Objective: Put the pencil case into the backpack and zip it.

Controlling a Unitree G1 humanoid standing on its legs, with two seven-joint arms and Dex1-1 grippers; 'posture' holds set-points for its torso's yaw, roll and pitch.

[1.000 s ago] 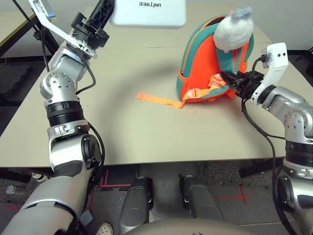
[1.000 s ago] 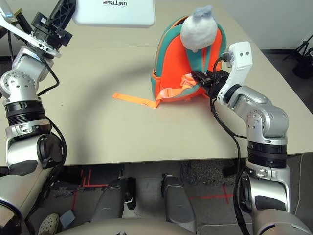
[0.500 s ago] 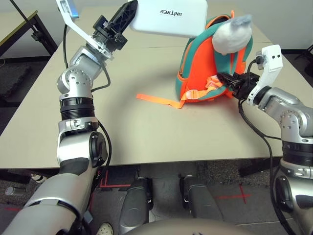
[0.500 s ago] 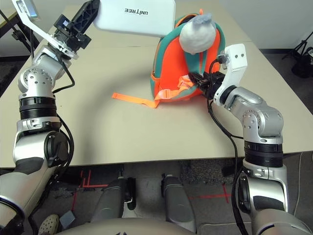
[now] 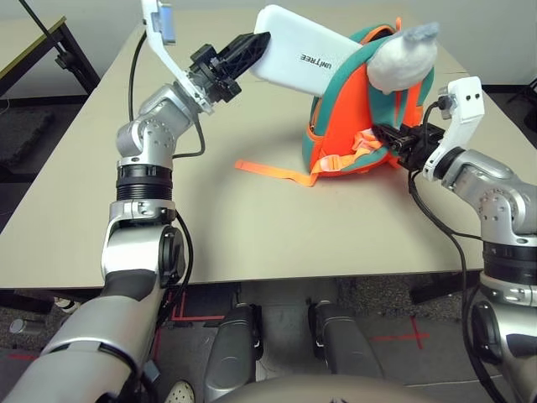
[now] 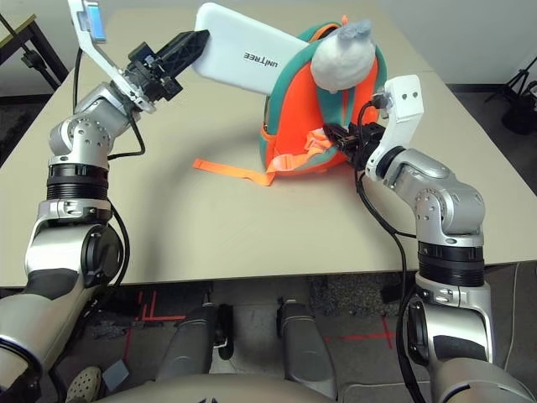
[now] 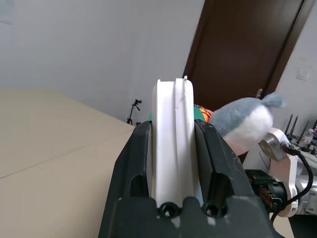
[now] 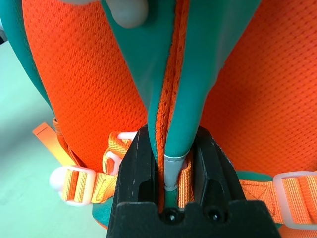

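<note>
**Left gripper carries pencil case at backpack's top; right gripper pinches backpack strap**

The left gripper (image 5: 252,49) is clamped on one short end of the pencil case (image 5: 309,57), its two fingers (image 7: 132,163) pressed flat against both faces. The case is raised off the counter (image 5: 252,227), tilted, its far end touching or overlapping the teal upper rim of the backpack (image 5: 352,134); which, cannot be told. The right gripper (image 5: 394,136) is closed on a teal strap of the backpack, with orange webbing between its fingers (image 8: 136,168).

The counter is broad and bare in front of and to the left of the backpack, giving free room under the raised left arm. The backpack stands upright toward the counter's right half, set back from the near edge. The grey soft piece (image 5: 401,57) sits at the backpack's top, just beside the case's far end. One orange webbing strap (image 5: 273,172) trails flat on the counter to the left of the backpack's base.
</note>
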